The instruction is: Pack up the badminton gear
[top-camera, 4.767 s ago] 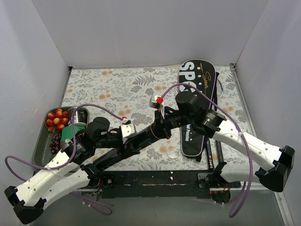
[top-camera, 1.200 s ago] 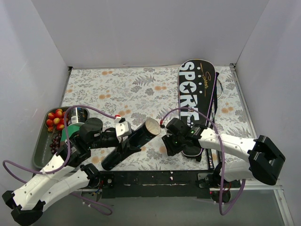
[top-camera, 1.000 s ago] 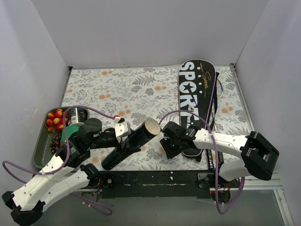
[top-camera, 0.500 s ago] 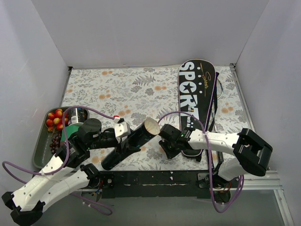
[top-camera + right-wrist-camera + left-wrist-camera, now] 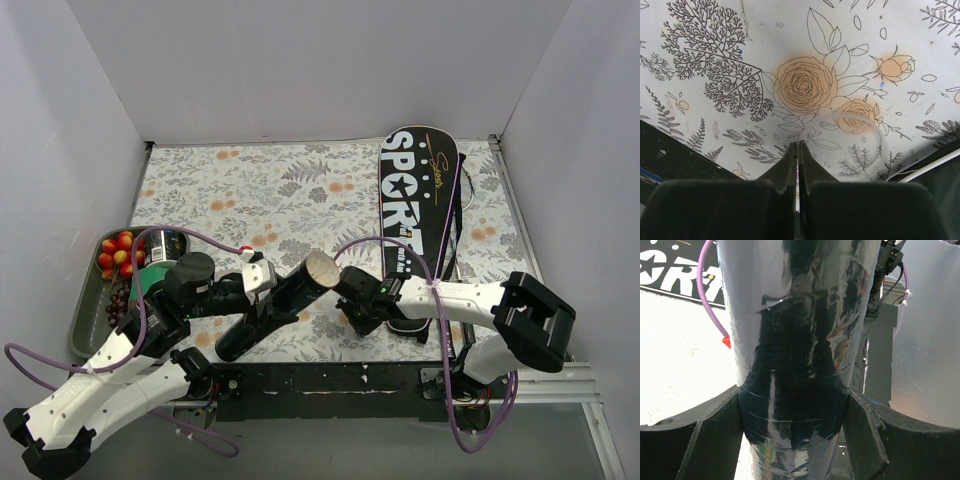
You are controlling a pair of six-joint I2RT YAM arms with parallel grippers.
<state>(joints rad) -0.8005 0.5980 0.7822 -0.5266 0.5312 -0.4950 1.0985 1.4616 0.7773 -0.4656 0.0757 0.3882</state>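
Well, we have the tube clamped and the other gripper closed on the rim of a clear ring

From above, our left gripper (image 5: pixel 266 304) is clamped around the long dark tube (image 5: pixel 300 285) at about its middle. The tube lies at a slant across the near middle of the counter (image 5: pixel 250 190). Its pale upper end points toward the black racket bag (image 5: pixel 415 200) and its lower end is close to the counter's near edge. We cannot tell whether that lower end rests on the cloth. In the left wrist view the glossy tube fills most of the picture, with the black fingers (image 5: pixel 710 435) pressed against it on both sides.

Our right gripper (image 5: pixel 356 312) is low over the flowered counter, between the tube's upper end and the near end of the bag. Its wrist view shows the two fingers pressed together with a thin clear rim between them. The tips pinch the edge of a clear ring (image 5: pixel 852 142) that lies flat on the cloth; we cannot tell whether they touch the counter.

The bag, lettered "SPORT" in white, lies lengthwise at the right of the counter and reaches the far edge. A thin racket frame (image 5: pixel 463 190) shows along its right side. At the left edge sits a tray (image 5: pixel 82 325) with fruit (image 5: pixel 120 252) in it
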